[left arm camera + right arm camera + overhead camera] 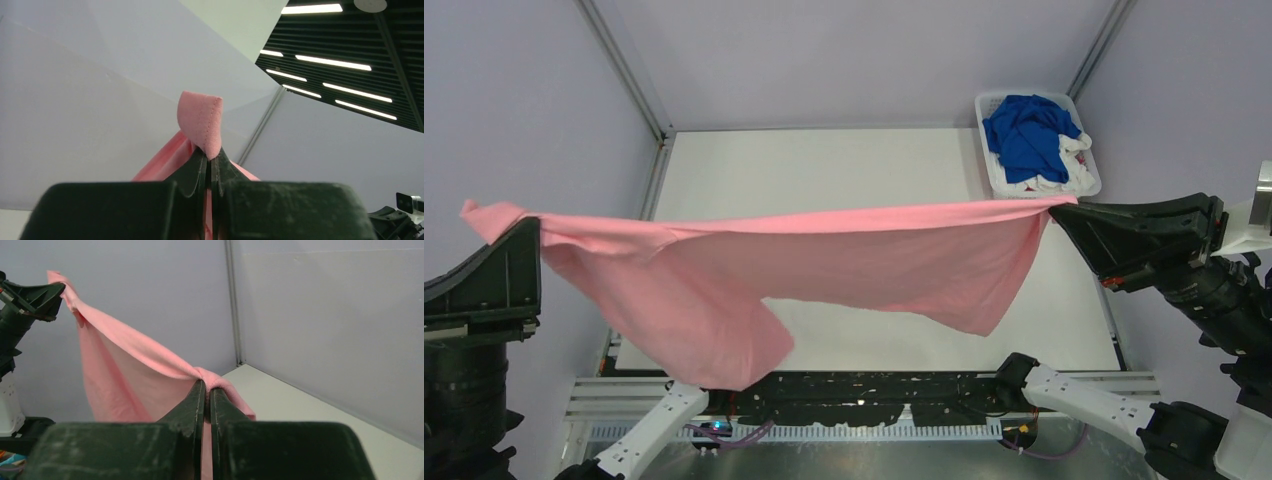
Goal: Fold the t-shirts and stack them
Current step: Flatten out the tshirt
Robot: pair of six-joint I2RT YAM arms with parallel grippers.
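Note:
The light pink t-shirt (824, 265) hangs stretched in the air between both grippers, high above the table. My left gripper (532, 226) is shut on its left end; a hemmed tip (201, 120) sticks up past the jaws (210, 156). My right gripper (1056, 208) is shut on its right end (220, 381); the cloth (120, 375) runs across to the left gripper. The lower part sags toward the near left. A royal blue t-shirt (1029, 130) lies on white ones (1074, 172) in the basket.
A white slatted basket (986, 150) stands at the table's far right corner. The white table top (824, 170) lies under the hanging shirt. Grey walls enclose the left, back and right. The arm bases sit at the near edge.

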